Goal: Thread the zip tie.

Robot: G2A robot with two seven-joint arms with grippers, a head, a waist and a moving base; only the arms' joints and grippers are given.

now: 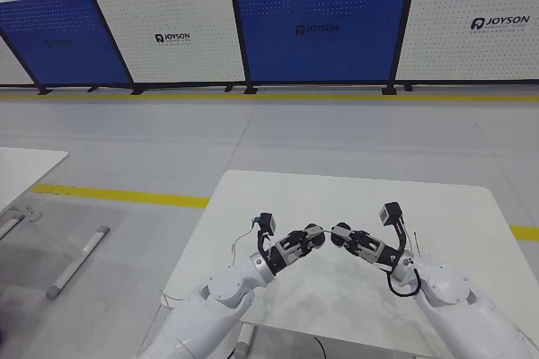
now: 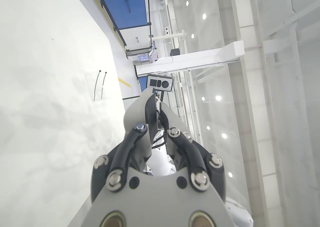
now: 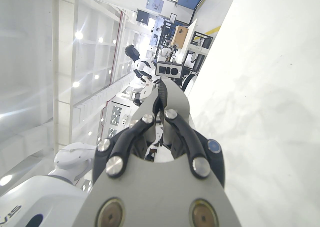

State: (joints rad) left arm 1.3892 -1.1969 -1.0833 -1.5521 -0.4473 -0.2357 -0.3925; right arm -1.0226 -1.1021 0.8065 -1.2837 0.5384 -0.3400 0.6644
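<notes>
The right pincer has a tie in it, and the left is closing on its other end. The left gripper [image 2: 156, 99] and the right gripper [image 3: 161, 88] hang tip to tip above the middle of the white table [image 1: 341, 193]. Each has its fingers drawn narrow, almost pad on pad, with the thin tie between them. Two black zip ties [image 2: 96, 85] lie flat on the table side by side, near each other but not touching, well apart from both grippers and out on the right arm's side. By their look they are light, thin, springy strips: stiff enough along the length to be pushed through a slot, yet likely to bow, twist or skate over the smooth top if nudged. I would pinch one tie just behind its square head with one gripper and take the tapered tail a little back from its tip with the other, so the short free end is straight enough to aim.
</notes>
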